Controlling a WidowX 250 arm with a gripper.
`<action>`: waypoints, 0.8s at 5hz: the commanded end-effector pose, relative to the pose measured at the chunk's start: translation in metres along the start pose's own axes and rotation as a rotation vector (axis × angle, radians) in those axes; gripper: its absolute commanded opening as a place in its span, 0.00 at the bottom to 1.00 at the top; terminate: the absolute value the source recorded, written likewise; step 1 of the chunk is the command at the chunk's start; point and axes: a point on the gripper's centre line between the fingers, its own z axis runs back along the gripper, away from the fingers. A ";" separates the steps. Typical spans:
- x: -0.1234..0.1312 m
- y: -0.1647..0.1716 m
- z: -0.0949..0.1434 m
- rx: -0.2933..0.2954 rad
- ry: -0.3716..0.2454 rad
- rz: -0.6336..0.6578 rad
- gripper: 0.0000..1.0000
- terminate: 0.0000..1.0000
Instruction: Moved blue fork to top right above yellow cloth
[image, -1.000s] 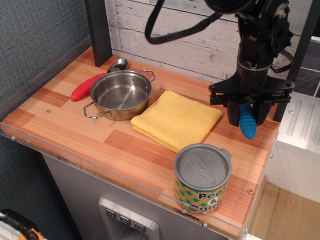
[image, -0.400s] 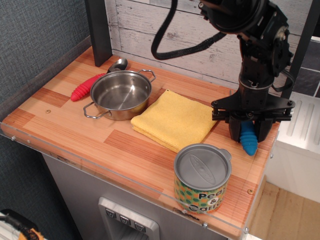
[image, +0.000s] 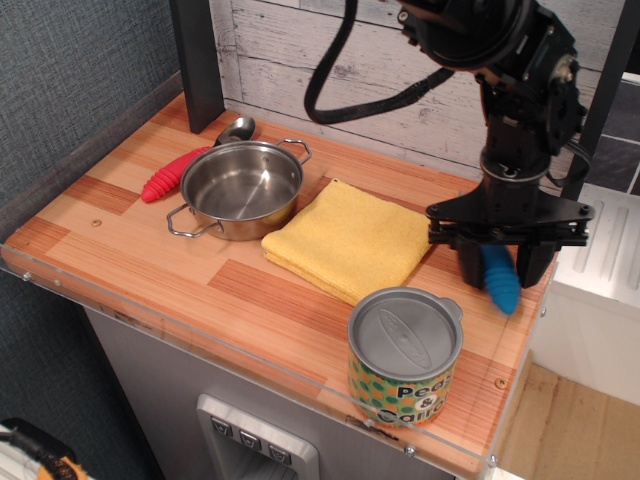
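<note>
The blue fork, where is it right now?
The blue fork sits between the gripper fingers at the table's right edge, just right of the yellow cloth and behind the lidded can.

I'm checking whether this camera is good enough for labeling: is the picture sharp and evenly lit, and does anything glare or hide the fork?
The single observation.image view is sharp and softly lit; highlights glint on the steel pot and tin lid; the gripper hides the blue fork head, only the handle shows.
</note>
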 end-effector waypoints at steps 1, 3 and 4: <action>-0.009 -0.003 0.039 -0.014 -0.086 -0.030 1.00 0.00; -0.009 0.004 0.097 0.049 -0.121 -0.069 1.00 0.00; -0.005 0.025 0.112 0.121 -0.101 -0.073 1.00 0.00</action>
